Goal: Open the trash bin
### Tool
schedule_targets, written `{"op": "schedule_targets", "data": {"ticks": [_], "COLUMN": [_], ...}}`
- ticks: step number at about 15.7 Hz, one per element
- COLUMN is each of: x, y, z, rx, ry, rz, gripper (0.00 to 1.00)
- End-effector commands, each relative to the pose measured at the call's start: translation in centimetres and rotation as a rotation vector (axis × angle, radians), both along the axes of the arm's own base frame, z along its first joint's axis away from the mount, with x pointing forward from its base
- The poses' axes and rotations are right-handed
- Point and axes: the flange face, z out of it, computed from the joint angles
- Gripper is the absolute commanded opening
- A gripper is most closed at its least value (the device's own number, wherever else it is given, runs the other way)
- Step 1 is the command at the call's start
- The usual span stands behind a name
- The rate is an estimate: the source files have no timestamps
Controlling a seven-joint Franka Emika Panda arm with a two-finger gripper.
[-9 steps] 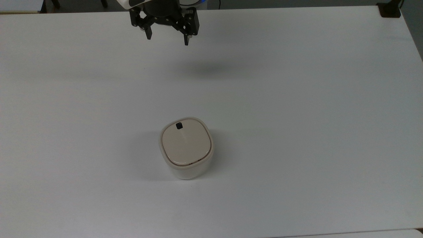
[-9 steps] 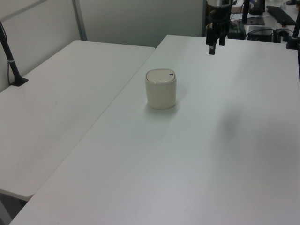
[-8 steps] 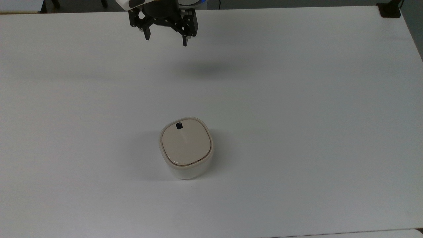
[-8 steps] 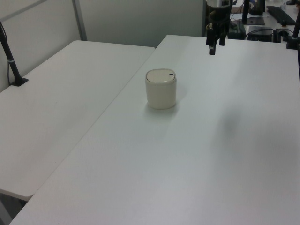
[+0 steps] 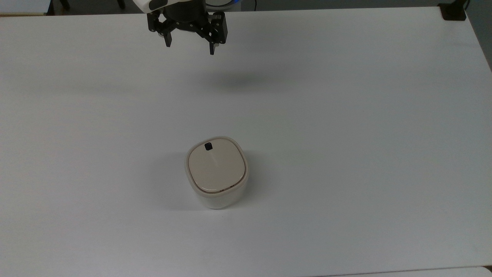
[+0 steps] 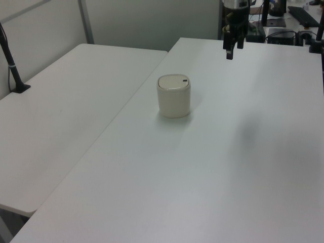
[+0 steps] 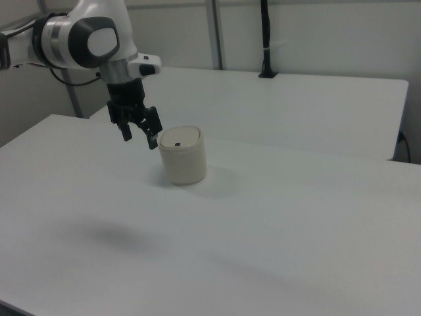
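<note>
with the gripper (image 5: 189, 48) spread wide and empty at the top view's upper centre, bring one fingertip squarely down onto the black button (image 5: 208, 146) of the trash bin (image 5: 216, 172) at mid-frame.

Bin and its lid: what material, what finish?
Bin: looks like moulded plastic, cream, smooth with rounded corners. Lid: likely plastic too, beige, semi-gloss, with a faint light streak across it. Button: black, material unclear.
</note>
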Motion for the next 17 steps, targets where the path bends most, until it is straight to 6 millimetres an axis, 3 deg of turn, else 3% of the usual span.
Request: {"op": "schedule_targets", "data": {"ticks": [1,13,14,16,17], "x": [-0.1,1.1,1.2,1.9,2.3], "y": [0.1,0.1,0.0,0.3,0.5], "z": [0.1,-0.8,-0.7,-1.2,-1.1], "rx": [-0.015,-0.034,-0.033,-0.026,-0.006], "ry": [0.007,-0.023,-0.030,-0.056,-0.083], "rz": [0.005,0.151,0.159,0.161,0.159], "gripper": [1.00,0.97,0.81,0.28,0.09]}}
